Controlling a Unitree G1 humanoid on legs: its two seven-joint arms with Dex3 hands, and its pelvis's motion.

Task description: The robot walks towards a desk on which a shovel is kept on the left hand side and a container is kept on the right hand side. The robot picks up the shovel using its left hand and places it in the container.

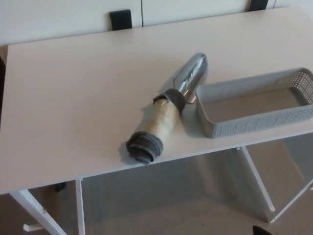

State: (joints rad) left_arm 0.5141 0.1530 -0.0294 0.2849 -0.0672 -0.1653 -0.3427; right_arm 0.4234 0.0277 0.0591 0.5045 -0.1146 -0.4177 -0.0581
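The shovel lies on the white desk, near the middle and close to the front edge. Its shiny metal blade points up and to the right, and its pale handle with dark grey wraps at both ends points toward the front edge. The blade tip lies just beside the left end of the grey mesh container, which sits at the desk's right front and looks empty. Only the tip of my right hand shows in the head view.
Two black brackets sit at the desk's back edge against a white wall. White desk legs and floor show below the front edge. A dark gap runs along the desk's left side.
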